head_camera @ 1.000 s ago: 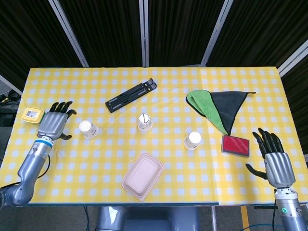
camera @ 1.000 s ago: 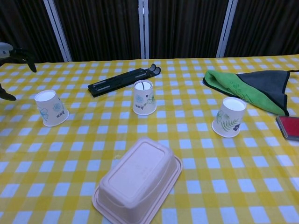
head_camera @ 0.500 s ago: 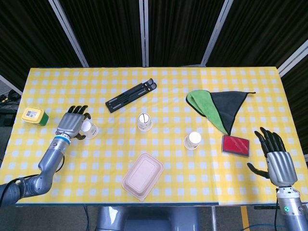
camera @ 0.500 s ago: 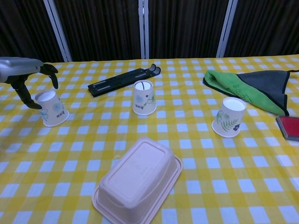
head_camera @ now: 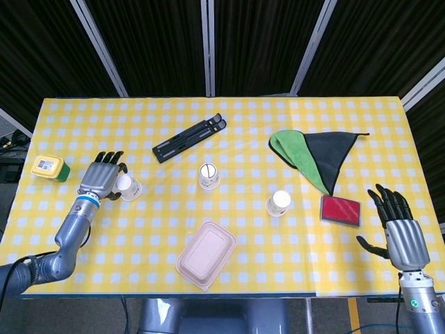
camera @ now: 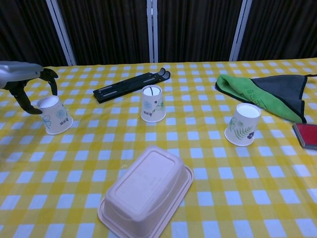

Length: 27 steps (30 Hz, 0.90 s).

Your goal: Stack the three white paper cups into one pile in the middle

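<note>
Cups: 3 white paper ones stand upside down and well apart on the yellow checked table [head_camera: 229,271]. The left cup [camera: 55,115] is near the robot's left side, the middle cup [camera: 153,103] sits close to the table's centre, and the right cup [camera: 242,124] stands between the centre and a green and black cloth [head_camera: 313,156]. None is stacked yet, so the pile is not begun.

The left hand [head_camera: 103,177] is at the left cup, fingers apart and curved over and around its top. In the chest view the dark fingertips [camera: 51,78] sit just above and beside the top with a gap showing, so I judge it open and placed to close on the cup, not gripping it. That cup is the nearest to this arm, which likely explains the choice.

The right hand [head_camera: 398,226] waits above the table near its right edge, fingers spread, holding nothing, well apart from the right cup.

A pale lidded food box [camera: 146,192] lies in front of the middle cup, so a cup carried to the centre would best travel behind it. A black folding stand [head_camera: 190,138], a red case [head_camera: 341,209] and a small yellow tub [head_camera: 48,166] lie clear of that path.
</note>
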### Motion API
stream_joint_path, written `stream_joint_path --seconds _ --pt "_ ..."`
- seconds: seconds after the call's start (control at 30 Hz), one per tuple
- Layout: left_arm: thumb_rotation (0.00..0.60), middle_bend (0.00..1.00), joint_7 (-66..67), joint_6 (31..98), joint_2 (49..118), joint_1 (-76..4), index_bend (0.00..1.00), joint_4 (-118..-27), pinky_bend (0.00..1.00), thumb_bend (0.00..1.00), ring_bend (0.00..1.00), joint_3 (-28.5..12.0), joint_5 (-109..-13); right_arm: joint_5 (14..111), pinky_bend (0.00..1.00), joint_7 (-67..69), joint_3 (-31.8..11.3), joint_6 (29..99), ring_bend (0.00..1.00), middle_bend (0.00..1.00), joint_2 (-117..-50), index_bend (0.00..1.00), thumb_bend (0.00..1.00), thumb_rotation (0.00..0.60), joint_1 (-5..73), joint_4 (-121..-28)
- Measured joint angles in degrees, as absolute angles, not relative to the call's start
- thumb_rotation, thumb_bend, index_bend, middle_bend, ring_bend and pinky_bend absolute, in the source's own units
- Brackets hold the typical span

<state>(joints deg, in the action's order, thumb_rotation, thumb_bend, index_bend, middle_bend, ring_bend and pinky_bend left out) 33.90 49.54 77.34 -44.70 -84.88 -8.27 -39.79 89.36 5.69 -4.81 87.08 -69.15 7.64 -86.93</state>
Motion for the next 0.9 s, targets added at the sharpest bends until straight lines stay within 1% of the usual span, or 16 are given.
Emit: stream_joint_path --seconds 0.07,0.1,0.37,0.47,0.7,0.8,0.9 --pt "0.6 0.0 33.6 49.7 77.6 -44.8 0.36 -84.8 0.0 0.4 0.0 -8.1 -39.8 89.5 0.0 5.8 -4.8 87.2 0.0 0.0 -69.1 0.07 0.06 0.6 7.6 -86.9" --pt "0.6 0.0 33.3 49.8 77.6 -44.8 0.37 -84.8 0.0 0.41 0.0 -8.1 -39.9 89.5 0.0 5.8 -4.8 87.2 0.0 0.0 -69.1 0.07 0.06 0.6 7.6 -86.8" --pt "0.6 0.0 31.0 52.1 75.8 -44.4 0.37 -87.6 0.0 0.41 0.0 -8.5 -43.2 89.7 0.0 6.1 -4.8 87.9 0.0 0.0 -69.0 0.08 0.06 0.6 7.4 -86.9" --pt "0.6 0.0 29.9 53.4 73.9 -44.3 0.38 -90.3 0.0 0.41 0.0 -9.3 -44.9 89.5 0.0 6.2 -4.9 87.7 0.0 0.0 -69.0 0.08 0.06 0.6 7.4 -86.9" --pt "0.6 0.0 27.1 57.6 70.4 -44.3 0.38 -96.3 0.0 0.41 0.0 -12.6 -49.8 88.8 0.0 6.7 -5.2 87.4 0.0 0.0 -69.0 0.08 0.06 0.6 7.5 -86.6" --pt "0.6 0.0 26.5 59.0 70.4 -45.3 0.38 -97.1 0.0 0.41 0.0 -14.4 -51.0 88.2 0.0 7.5 -5.4 87.0 0.0 0.0 -68.9 0.08 0.06 0.6 7.6 -86.5" --pt "0.6 0.0 26.5 59.4 71.5 -46.5 0.38 -97.0 0.0 0.41 0.0 -15.5 -51.2 87.5 0.0 8.4 -5.8 86.5 0.0 0.0 -68.7 0.08 0.06 0.6 7.7 -86.3"
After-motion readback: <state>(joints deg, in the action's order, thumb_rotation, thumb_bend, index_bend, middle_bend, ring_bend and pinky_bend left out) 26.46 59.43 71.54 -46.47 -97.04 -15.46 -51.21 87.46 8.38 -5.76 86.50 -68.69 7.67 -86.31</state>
